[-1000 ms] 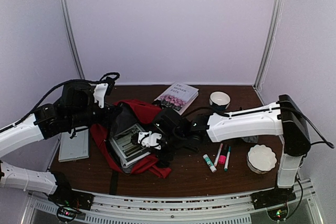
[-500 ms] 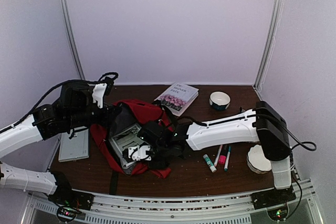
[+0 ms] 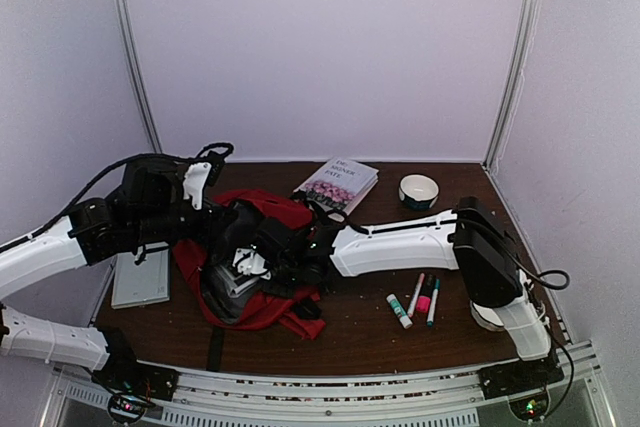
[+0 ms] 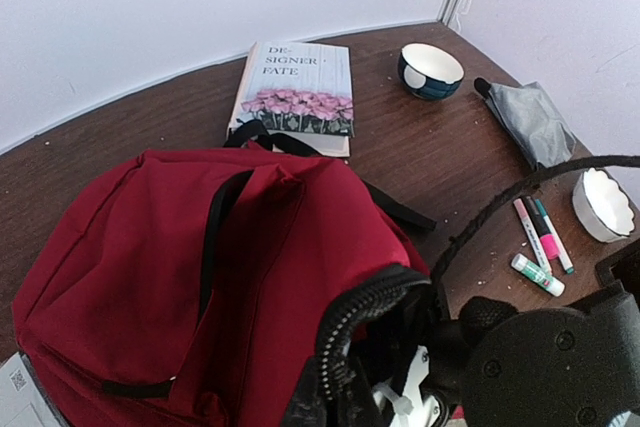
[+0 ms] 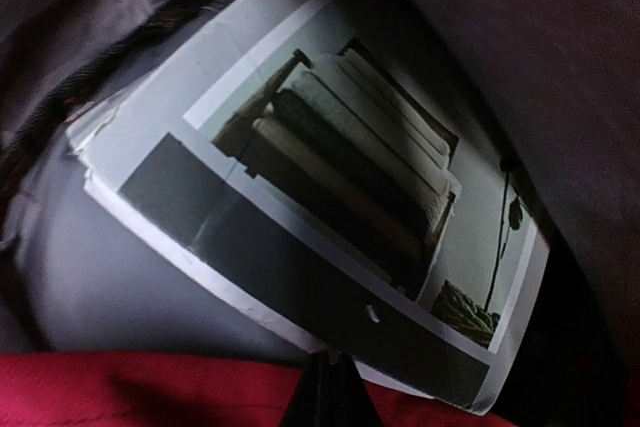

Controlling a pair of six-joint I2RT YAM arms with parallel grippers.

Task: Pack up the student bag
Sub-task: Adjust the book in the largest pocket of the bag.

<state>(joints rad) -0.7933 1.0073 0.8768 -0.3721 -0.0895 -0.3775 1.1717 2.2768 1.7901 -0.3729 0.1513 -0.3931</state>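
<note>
The student bag (image 3: 262, 209), red with black zips, lies at the table's left-centre, mouth toward the near side. My left gripper (image 3: 221, 220) is shut on its black zip rim (image 4: 375, 315) and holds the mouth up; the fingers (image 4: 335, 402) barely show at the frame's bottom. My right gripper (image 3: 246, 259) is inside the mouth. It (image 5: 330, 375) is shut, tips against the near edge of a photo-covered book (image 5: 300, 177) lying on the grey lining (image 5: 90, 277). Whether it pinches the book I cannot tell.
A flower-covered book (image 3: 337, 185) and a blue-and-white bowl (image 3: 418, 190) sit at the back. Markers (image 3: 421, 297) lie right of the bag, a grey pouch (image 4: 530, 119) and a white scalloped bowl (image 4: 603, 205) further right. A grey notebook (image 3: 140, 277) lies left.
My right arm has stretched left, going into the bag's mouth with the photo-covered book ahead of it. The left gripper has kept its hold on the rim.
</note>
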